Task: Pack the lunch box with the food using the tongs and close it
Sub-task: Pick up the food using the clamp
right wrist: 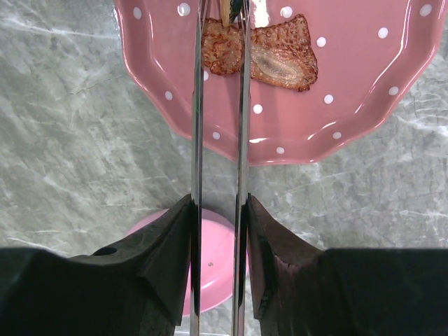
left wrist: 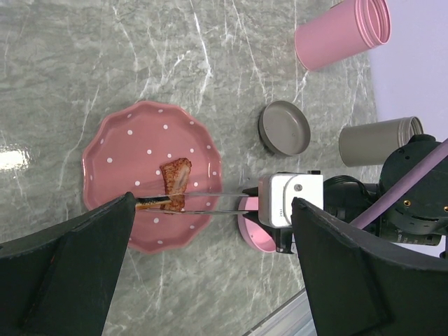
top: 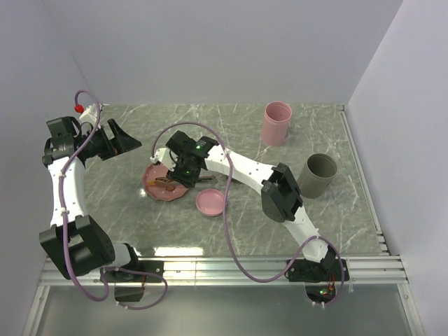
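Note:
My right gripper (right wrist: 219, 203) is shut on the tongs (right wrist: 197, 140), one finger pressing on each silver arm. The tongs reach out over the pink dotted plate (right wrist: 350, 105), and their tips pinch a thin orange-and-dark morsel (left wrist: 150, 204). One brown food piece lies on the plate beside the tips. In the top view the right gripper (top: 180, 171) hangs over the plate (top: 155, 190). The lunch box tubs, one pink (top: 276, 123) and one grey (top: 318, 175), stand open at the right. My left gripper (top: 115, 140) is open and holds nothing, raised to the left of the plate.
A pink lid (top: 210, 202) lies just right of the plate, under the right wrist. A grey lid (left wrist: 285, 128) rests on the marble between the plate and the tubs. White walls close in the table on three sides.

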`<state>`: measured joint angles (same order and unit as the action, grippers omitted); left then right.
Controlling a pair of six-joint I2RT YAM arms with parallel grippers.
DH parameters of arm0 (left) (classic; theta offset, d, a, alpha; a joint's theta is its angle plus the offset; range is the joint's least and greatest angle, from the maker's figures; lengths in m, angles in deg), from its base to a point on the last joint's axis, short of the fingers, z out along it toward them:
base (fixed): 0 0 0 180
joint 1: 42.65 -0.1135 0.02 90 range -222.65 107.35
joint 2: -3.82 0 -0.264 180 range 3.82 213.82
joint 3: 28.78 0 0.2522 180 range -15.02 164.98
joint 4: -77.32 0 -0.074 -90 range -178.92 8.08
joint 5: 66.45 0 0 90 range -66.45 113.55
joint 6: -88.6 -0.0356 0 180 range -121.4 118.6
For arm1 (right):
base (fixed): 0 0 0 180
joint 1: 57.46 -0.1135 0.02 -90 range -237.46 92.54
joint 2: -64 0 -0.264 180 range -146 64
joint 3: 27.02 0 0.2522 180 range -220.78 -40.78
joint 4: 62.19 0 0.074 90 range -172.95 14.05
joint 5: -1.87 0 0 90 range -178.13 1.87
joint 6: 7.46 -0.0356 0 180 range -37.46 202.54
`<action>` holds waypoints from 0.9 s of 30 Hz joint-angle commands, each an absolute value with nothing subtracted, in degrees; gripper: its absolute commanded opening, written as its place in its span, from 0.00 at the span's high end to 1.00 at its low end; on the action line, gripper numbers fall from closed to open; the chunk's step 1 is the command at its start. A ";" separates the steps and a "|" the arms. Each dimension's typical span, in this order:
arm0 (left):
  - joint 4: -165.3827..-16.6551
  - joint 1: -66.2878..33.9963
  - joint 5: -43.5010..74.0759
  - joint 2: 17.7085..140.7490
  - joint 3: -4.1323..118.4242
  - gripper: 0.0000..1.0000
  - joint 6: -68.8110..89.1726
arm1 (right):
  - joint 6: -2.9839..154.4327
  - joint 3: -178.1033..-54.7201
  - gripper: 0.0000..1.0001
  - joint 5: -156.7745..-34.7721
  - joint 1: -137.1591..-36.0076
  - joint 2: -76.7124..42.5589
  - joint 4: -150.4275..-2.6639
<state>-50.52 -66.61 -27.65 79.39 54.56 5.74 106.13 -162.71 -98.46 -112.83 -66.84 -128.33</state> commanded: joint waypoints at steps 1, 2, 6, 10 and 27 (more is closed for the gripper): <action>-52.00 -66.99 -29.45 77.56 54.23 0.00 5.02 | 105.74 -166.28 0.60 -98.59 -113.18 -64.84 -128.86; -52.09 -66.99 -29.45 77.56 54.23 0.01 5.02 | 105.66 -166.37 0.60 -98.77 -113.18 -64.50 -128.95; -52.26 -67.08 -29.71 77.65 54.23 0.01 5.28 | 105.30 -166.02 0.66 -99.38 -113.09 -63.44 -128.51; -52.26 -67.08 -29.54 77.74 54.41 0.01 5.37 | 105.04 -165.93 0.73 -100.52 -113.09 -62.82 -128.68; -51.12 -67.17 -30.07 78.88 56.26 0.01 5.10 | 101.26 -166.38 0.94 -107.20 -110.19 -55.80 -129.30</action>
<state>-50.46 -66.90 -29.09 79.35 54.56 5.74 102.59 -163.49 -104.99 -111.63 -62.10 -128.92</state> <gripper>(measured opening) 0.994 0.334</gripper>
